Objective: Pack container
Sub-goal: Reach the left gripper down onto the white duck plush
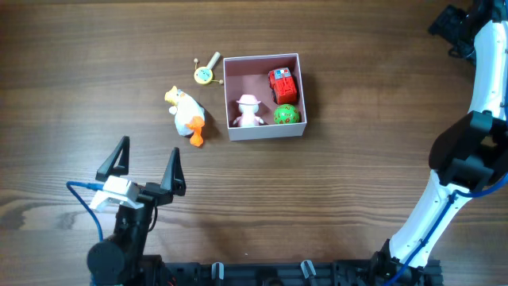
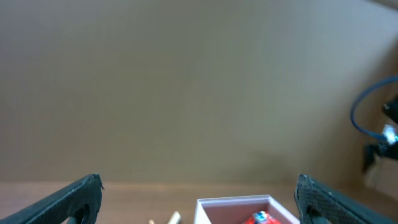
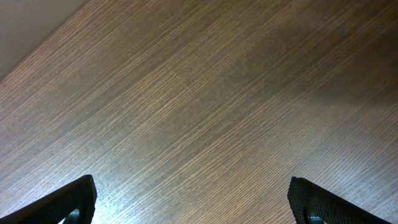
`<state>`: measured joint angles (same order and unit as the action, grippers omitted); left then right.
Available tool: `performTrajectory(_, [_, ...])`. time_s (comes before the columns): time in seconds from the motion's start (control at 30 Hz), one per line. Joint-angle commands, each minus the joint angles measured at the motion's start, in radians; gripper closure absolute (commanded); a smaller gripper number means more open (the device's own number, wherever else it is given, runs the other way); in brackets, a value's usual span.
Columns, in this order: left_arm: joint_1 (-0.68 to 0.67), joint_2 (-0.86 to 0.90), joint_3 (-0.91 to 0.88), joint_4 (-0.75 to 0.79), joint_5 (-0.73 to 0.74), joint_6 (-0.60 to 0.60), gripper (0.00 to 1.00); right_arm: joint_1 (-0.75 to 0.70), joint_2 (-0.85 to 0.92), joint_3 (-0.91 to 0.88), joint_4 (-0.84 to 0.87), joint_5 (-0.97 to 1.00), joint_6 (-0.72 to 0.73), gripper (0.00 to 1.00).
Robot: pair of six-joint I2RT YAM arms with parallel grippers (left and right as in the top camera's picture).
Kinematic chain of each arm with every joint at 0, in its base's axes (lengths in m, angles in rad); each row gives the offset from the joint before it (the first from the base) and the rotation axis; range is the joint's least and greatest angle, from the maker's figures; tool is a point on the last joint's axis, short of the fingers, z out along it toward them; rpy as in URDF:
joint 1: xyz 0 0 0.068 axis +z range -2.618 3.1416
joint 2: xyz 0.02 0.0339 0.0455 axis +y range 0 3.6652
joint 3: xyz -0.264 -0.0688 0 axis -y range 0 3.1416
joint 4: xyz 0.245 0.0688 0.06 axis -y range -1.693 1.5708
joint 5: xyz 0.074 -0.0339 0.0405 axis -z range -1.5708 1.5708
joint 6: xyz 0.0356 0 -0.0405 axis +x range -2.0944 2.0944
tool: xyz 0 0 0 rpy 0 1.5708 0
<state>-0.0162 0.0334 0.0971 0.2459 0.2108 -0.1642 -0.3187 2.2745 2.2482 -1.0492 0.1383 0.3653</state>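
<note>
The container is a square box with white walls and a pink inside, at the table's middle. It holds a red toy car, a green ball and a white figure. A white and orange duck toy and a small yellow rattle lie on the table left of it. My left gripper is open and empty, near the front left, well short of the duck. Its wrist view shows the container's far wall and the red car. My right gripper is open over bare wood.
The right arm rises along the table's right side, its gripper at the far right corner. A blue cable loops by the left arm. The table is dark wood.
</note>
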Motion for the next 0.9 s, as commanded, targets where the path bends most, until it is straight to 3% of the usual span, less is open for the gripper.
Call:
performTrajectory(0.0, [0.008, 0.129, 0.240, -0.103, 0.092, 0.043, 0.00, 0.001, 0.008, 0.001, 0.004, -0.005, 0.004, 0.00])
performTrajectory(0.13, [0.008, 0.369, 0.547, -0.352, 0.182, 0.198, 0.00, 0.001, 0.008, 0.001, 0.004, -0.005, 0.004, 0.00])
performTrajectory(0.27, [0.008, 0.634, 0.875, -0.726, 0.233, 0.306, 0.00, 0.001, 0.008, 0.001, 0.004, -0.005, 0.004, 0.00])
performTrajectory(0.43, [0.008, 0.990, 1.147, -1.110, 0.152, 0.261, 0.00, 0.001, 0.008, 0.001, 0.004, -0.005, 0.004, 0.00])
performTrajectory(0.53, [0.007, 1.193, 1.238, -1.199, 0.162, 0.199, 0.00, 0.001, 0.008, 0.001, 0.004, -0.005, 0.004, 0.00])
performTrajectory(0.8, [0.007, 1.537, 1.252, -1.163, 0.262, 0.144, 0.00, 0.001, 0.008, 0.001, 0.004, -0.005, 0.004, 0.00])
performTrajectory(0.87, [0.007, 1.605, 1.252, -1.157, 0.211, 0.050, 0.00, 0.001, 0.008, 0.001, 0.004, -0.005, 0.004, 0.00])
